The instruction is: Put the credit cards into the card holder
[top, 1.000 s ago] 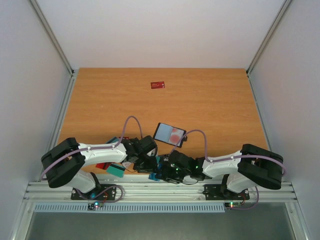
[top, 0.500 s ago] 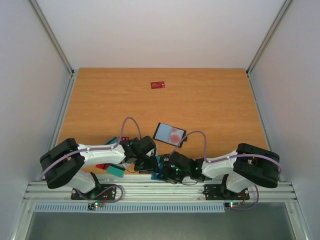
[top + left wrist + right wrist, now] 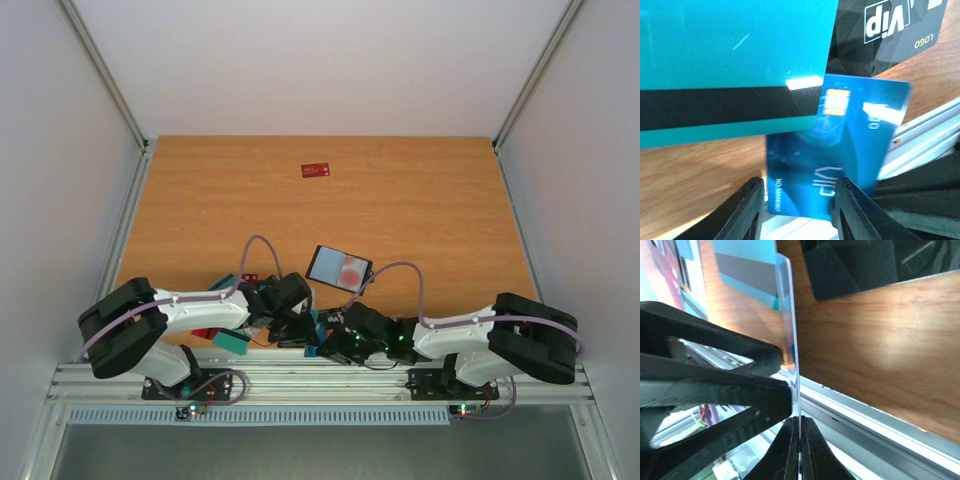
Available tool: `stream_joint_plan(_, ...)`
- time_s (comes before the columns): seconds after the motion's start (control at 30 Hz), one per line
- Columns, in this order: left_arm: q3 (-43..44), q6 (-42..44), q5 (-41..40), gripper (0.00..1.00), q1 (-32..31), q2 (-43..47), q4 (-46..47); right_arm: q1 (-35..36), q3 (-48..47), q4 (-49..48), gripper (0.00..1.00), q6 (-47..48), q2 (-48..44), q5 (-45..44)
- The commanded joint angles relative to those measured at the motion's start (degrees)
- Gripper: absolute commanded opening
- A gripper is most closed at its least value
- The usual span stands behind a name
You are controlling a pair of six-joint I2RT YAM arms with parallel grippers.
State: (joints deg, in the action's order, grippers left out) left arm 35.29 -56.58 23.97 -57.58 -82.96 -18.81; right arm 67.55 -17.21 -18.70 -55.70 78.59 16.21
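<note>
My right gripper (image 3: 800, 422) is shut on the near edge of a blue credit card (image 3: 840, 135), which stands on edge at the table's front edge (image 3: 313, 350). In the right wrist view that blue card (image 3: 790, 330) is a thin line rising from the closed jaws. My left gripper (image 3: 799, 186) is open, both fingers on the same side of the blue card, with a gap at the left finger (image 3: 752, 200). A teal striped card (image 3: 730, 60) and a black VIP card (image 3: 890, 30) lie just beyond. The card holder (image 3: 340, 267) lies open behind both grippers.
A red card (image 3: 316, 170) lies alone far back on the wooden table. A teal card (image 3: 232, 342) and a red one (image 3: 205, 331) lie under the left arm. The metal rail (image 3: 300, 380) runs just in front of the grippers.
My right gripper has closed on the blue card, and its arm has swung to the right. The left gripper has stayed where it was.
</note>
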Motion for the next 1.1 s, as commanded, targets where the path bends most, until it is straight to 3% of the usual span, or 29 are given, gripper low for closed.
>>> stream_joint_plan(0.0,1.1,0.9,-2.9,0.42,-0.2,0.3,-4.5,0.2,0.7,8.5,0.02,-2.7,-4.6,-3.8)
stream_joint_plan(0.23,5.6,2.0,-6.5,0.5,-0.2,0.5,-8.9,-0.4,-4.6,31.2,0.01,1.3,-14.2,-5.3)
stream_joint_plan(0.4,12.1,5.4,-10.1,0.67,-0.2,1.4,-15.2,-3.1,-9.9,46.2,0.01,8.7,-20.8,-5.4)
stream_joint_plan(0.53,18.3,8.9,-12.1,0.74,0.1,3.6,-21.5,-9.7,-13.8,52.7,0.01,15.9,-26.9,-0.7)
stream_joint_plan(0.7,26.4,13.7,-10.4,0.75,3.5,6.2,-27.1,-22.9,-21.5,60.3,0.01,26.6,-30.7,9.6)
stream_joint_plan(0.87,28.0,16.6,4.0,0.74,12.0,7.7,-18.2,-35.6,-26.2,54.3,0.01,33.3,-27.3,23.5)
stream_joint_plan(1.07,30.1,18.7,18.7,0.71,22.6,6.2,-6.9,-40.8,-33.5,45.7,0.01,34.5,-21.6,33.1)
